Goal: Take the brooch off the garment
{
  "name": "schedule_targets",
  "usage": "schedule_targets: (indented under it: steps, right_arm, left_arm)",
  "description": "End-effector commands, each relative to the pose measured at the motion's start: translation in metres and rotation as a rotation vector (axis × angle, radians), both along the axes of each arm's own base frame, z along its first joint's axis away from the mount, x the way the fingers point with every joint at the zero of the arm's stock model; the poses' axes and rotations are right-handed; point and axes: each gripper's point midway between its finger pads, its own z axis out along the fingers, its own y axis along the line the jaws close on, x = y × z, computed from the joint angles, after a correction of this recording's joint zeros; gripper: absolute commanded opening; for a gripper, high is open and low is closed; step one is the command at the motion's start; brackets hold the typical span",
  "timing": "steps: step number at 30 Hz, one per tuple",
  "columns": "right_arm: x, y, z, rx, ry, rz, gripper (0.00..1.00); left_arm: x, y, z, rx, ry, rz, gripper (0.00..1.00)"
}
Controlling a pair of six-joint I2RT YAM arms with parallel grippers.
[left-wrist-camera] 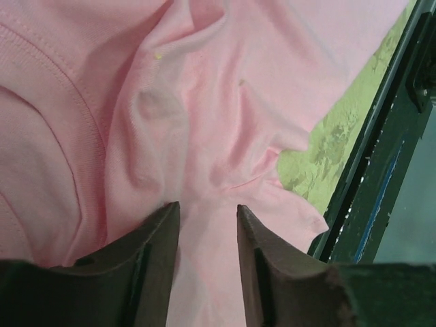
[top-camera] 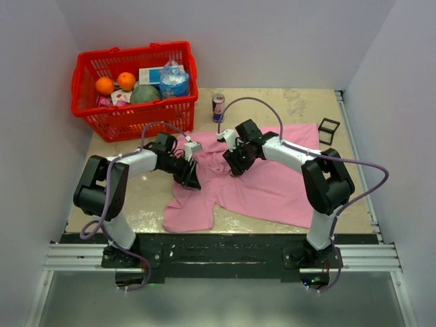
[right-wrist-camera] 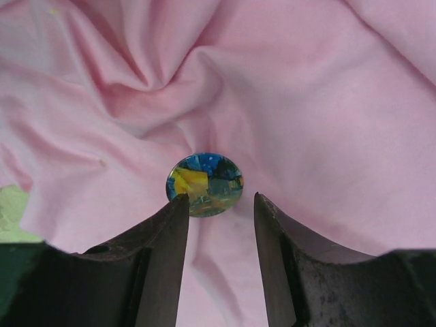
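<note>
Two grippers hover over the garment (top-camera: 272, 187). The left gripper (left-wrist-camera: 204, 216), jaws apart, sits above a rumpled fold near the cloth's edge, gripping nothing. The right gripper (right-wrist-camera: 219, 201), jaws also apart, lines up on the brooch (right-wrist-camera: 204, 184), which sits on the fabric just past its fingertips. This is the approach, I judge; next it must close squarely on the disc's rim. The right wrist view shows the brooch best.
</note>
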Motion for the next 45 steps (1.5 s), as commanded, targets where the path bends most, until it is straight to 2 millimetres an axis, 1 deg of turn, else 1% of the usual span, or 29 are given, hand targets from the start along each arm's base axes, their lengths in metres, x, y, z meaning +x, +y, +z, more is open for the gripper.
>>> schedule_targets:
  steps: [1,6,7,9,11,13,14,15,17,18,20,23,25,26,27,28,30,31,32,33,34,35,36,37,39,43,45]
  right_arm:
    - [0.013,0.012,-0.005,0.018,-0.007,0.004,0.47]
    - [0.01,0.021,-0.008,0.054,0.026,0.035,0.53]
    - [0.01,0.022,-0.009,0.052,0.031,0.035,0.51]
    - [0.011,0.021,-0.008,0.048,0.02,0.032,0.44]
    - [0.015,0.018,0.001,0.044,-0.005,0.025,0.37]
    - [0.016,0.015,0.014,0.036,-0.031,0.026,0.37]
    - [0.016,0.015,0.028,0.047,-0.058,0.034,0.33]
    - [0.013,0.015,0.035,0.06,-0.062,0.044,0.27]
    - [0.007,0.015,0.046,0.082,-0.074,0.064,0.15]
    - [0.003,0.016,0.044,0.091,-0.058,0.071,0.11]
    - [-0.001,0.016,0.04,0.092,-0.036,0.064,0.07]
    - [-0.001,0.017,0.043,0.105,-0.04,0.062,0.02]
    - [-0.001,0.018,0.051,0.11,-0.05,0.063,0.0]
    - [-0.002,0.019,0.061,0.119,-0.055,0.073,0.0]
    - [-0.003,0.021,0.079,0.147,-0.08,0.09,0.0]
    - [-0.008,0.026,0.092,0.186,-0.081,0.125,0.0]
    - [-0.013,0.031,0.126,0.234,-0.123,0.182,0.0]
    - [-0.016,0.033,0.136,0.254,-0.136,0.203,0.0]
    - [-0.02,0.037,0.151,0.285,-0.146,0.248,0.0]
    - [-0.024,0.039,0.159,0.305,-0.154,0.279,0.0]
    - [-0.029,0.042,0.169,0.331,-0.16,0.317,0.0]
    - [-0.031,0.043,0.177,0.342,-0.184,0.356,0.01]
    - [-0.029,0.046,0.183,0.358,-0.204,0.362,0.02]
    - [-0.028,0.046,0.185,0.359,-0.219,0.37,0.02]
    - [-0.025,0.047,0.185,0.343,-0.245,0.416,0.02]
    - [-0.013,0.046,0.185,0.315,-0.266,0.434,0.02]
    - [-0.01,0.048,0.185,0.315,-0.261,0.428,0.02]
  left_arm:
    - [0.003,0.0,0.023,-0.031,-0.064,-0.014,0.47]
    - [0.003,0.001,0.033,-0.032,-0.09,-0.028,0.49]
    - [0.005,0.0,0.036,-0.035,-0.097,-0.03,0.49]
    - [0.004,0.0,0.038,-0.038,-0.092,-0.034,0.49]
    - [0.007,-0.002,0.041,-0.043,-0.091,-0.036,0.49]
    - [0.011,-0.004,0.046,-0.054,-0.098,-0.04,0.49]
    - [0.012,-0.005,0.047,-0.056,-0.099,-0.038,0.49]
    - [0.014,-0.006,0.05,-0.063,-0.105,-0.04,0.49]
    - [0.017,-0.009,0.05,-0.076,-0.098,-0.042,0.49]
    - [0.02,-0.01,0.052,-0.081,-0.1,-0.043,0.49]
    - [0.02,-0.013,0.048,-0.092,-0.074,-0.048,0.49]
    - [0.026,-0.018,0.053,-0.115,-0.072,-0.058,0.48]
    - [0.031,-0.022,0.062,-0.146,-0.09,-0.071,0.48]
    - [0.033,-0.024,0.065,-0.155,-0.095,-0.072,0.48]
    - [0.038,-0.027,0.072,-0.168,-0.113,-0.071,0.49]
    - [0.041,-0.031,0.083,-0.205,-0.145,-0.082,0.5]
    - [0.045,-0.038,0.104,-0.263,-0.173,-0.086,0.53]
    - [0.049,-0.044,0.12,-0.297,-0.234,-0.102,0.54]
    - [0.05,-0.047,0.129,-0.31,-0.255,-0.106,0.55]
    - [0.053,-0.049,0.139,-0.319,-0.29,-0.113,0.56]
    - [0.053,-0.053,0.144,-0.32,-0.307,-0.123,0.56]
    - [0.054,-0.055,0.148,-0.321,-0.327,-0.14,0.56]
    - [0.057,-0.059,0.157,-0.329,-0.349,-0.159,0.56]
    - [0.056,-0.059,0.154,-0.317,-0.33,-0.171,0.55]
    - [0.065,-0.06,0.162,-0.308,-0.361,-0.16,0.52]
    - [0.079,-0.066,0.179,-0.337,-0.414,-0.135,0.49]
    - [0.081,-0.07,0.189,-0.369,-0.421,-0.151,0.47]
